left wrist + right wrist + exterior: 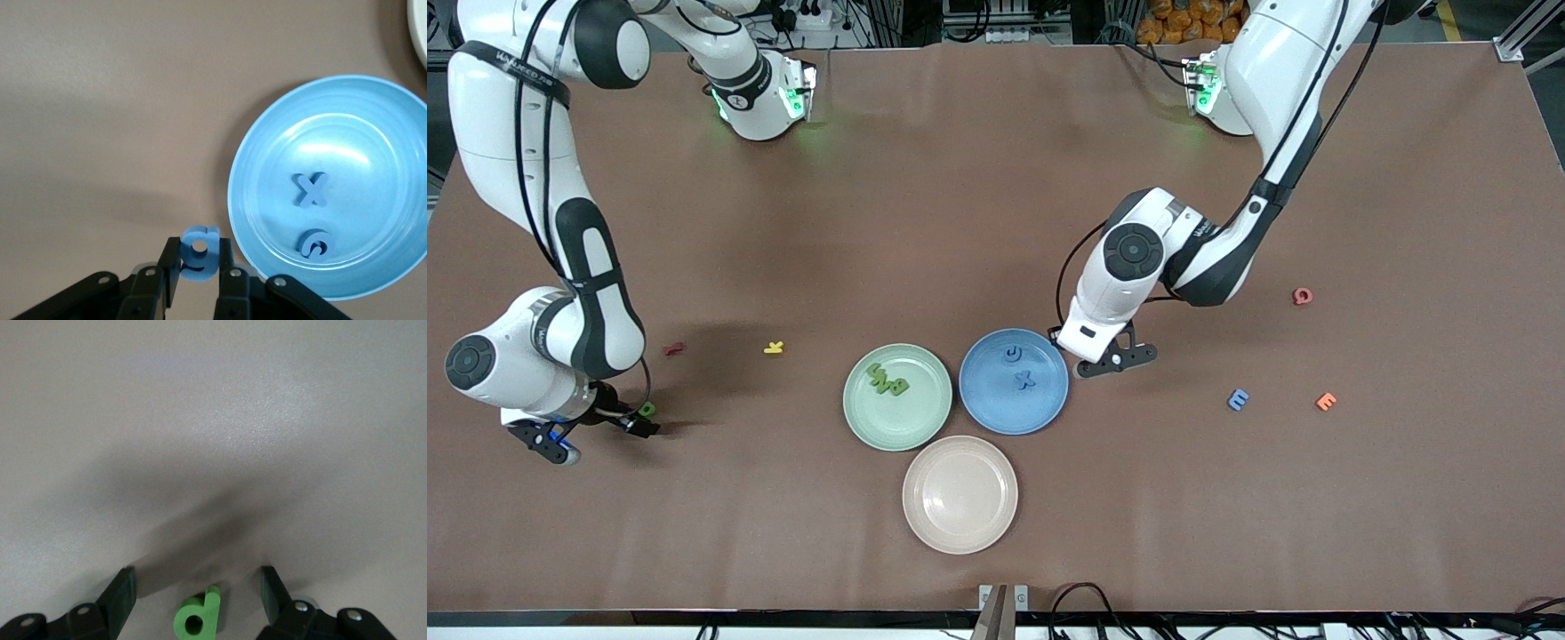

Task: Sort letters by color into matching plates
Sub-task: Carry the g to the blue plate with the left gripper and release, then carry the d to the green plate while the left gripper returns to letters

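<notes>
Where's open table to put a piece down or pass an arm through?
Free: the brown table between the arm bases and the plates. The beige-pink round plate holds nothing. Crowded: the pale green plate and blue plate touching mid-table, the left tool at the blue rim holding a blue letter, and the right tool open around a green letter.

- Even, bright overhead light on the brown surface (925, 222).
- Soft shadows beside both arms.
- White glare inside the blue plate (373, 127).
- Right wrist view looks hazy.
</notes>
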